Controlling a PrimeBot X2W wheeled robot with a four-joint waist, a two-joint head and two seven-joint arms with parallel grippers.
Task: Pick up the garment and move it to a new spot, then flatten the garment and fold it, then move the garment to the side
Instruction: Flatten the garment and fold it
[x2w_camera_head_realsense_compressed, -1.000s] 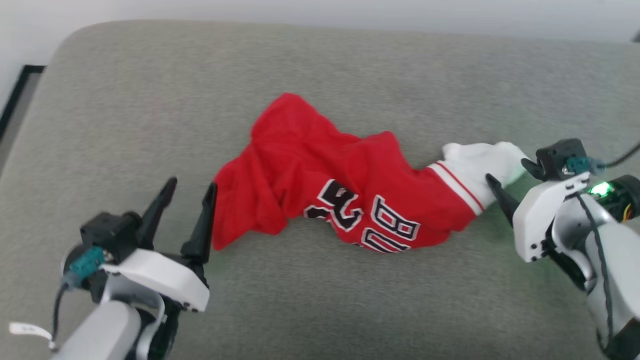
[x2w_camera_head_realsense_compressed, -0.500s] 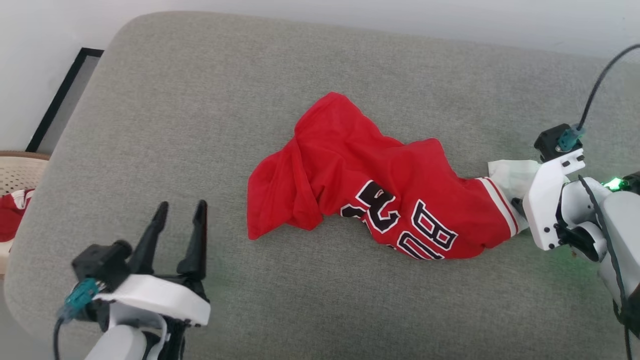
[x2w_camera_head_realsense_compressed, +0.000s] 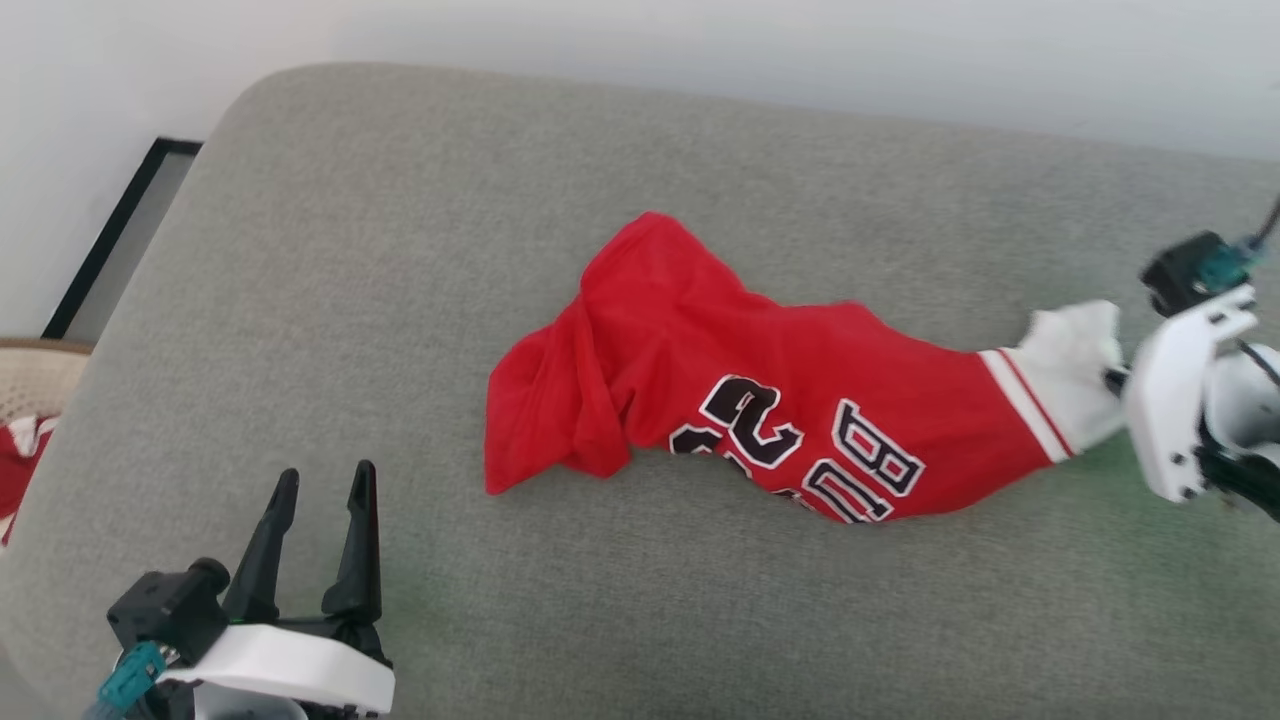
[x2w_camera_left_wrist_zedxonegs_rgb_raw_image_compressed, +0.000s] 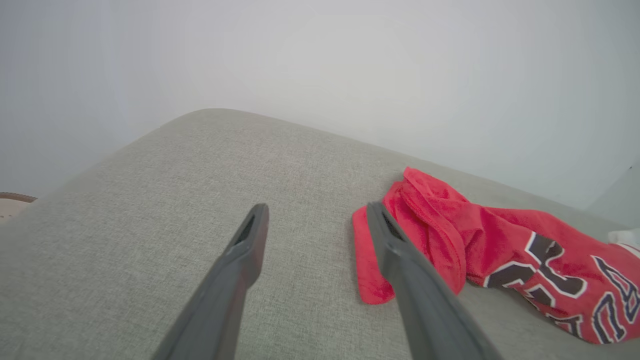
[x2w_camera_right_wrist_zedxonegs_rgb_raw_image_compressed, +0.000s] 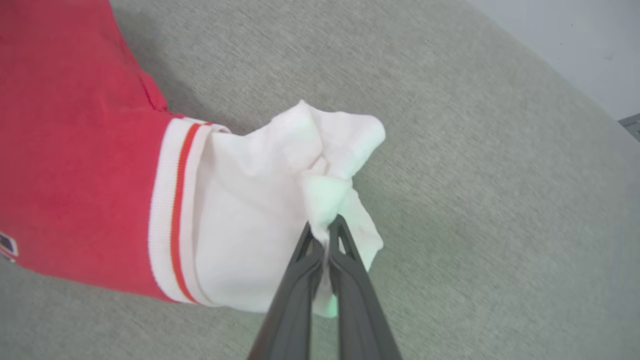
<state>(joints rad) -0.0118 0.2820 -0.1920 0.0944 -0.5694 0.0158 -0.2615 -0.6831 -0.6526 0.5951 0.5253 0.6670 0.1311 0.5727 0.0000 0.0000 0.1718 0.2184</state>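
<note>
The garment (x2w_camera_head_realsense_compressed: 760, 390) is a red jersey with black white-outlined lettering, lying crumpled across the grey cushion (x2w_camera_head_realsense_compressed: 400, 250). Its white sleeve (x2w_camera_head_realsense_compressed: 1070, 375) stretches toward the right edge of the head view. My right gripper (x2w_camera_right_wrist_zedxonegs_rgb_raw_image_compressed: 325, 232) is shut on that white sleeve (x2w_camera_right_wrist_zedxonegs_rgb_raw_image_compressed: 270, 200), pinching a bunch of cloth between its fingertips. In the head view its white housing (x2w_camera_head_realsense_compressed: 1180, 400) covers the fingers. My left gripper (x2w_camera_head_realsense_compressed: 320, 485) stands open at the lower left, apart from the garment's red hem. The left wrist view has the garment (x2w_camera_left_wrist_zedxonegs_rgb_raw_image_compressed: 450, 235) just right of my open left gripper (x2w_camera_left_wrist_zedxonegs_rgb_raw_image_compressed: 315, 212).
A pale wall (x2w_camera_head_realsense_compressed: 700, 50) runs behind the cushion. Beyond the cushion's left edge stand a dark-framed panel (x2w_camera_head_realsense_compressed: 110, 240) and a cream basket (x2w_camera_head_realsense_compressed: 30, 375) holding red cloth. Bare cushion lies in front of the garment and to its left.
My right gripper closed on the white sleeve and pulled it right, stretching the jersey out. The head camera shifted, and the left gripper sits lower in that view.
</note>
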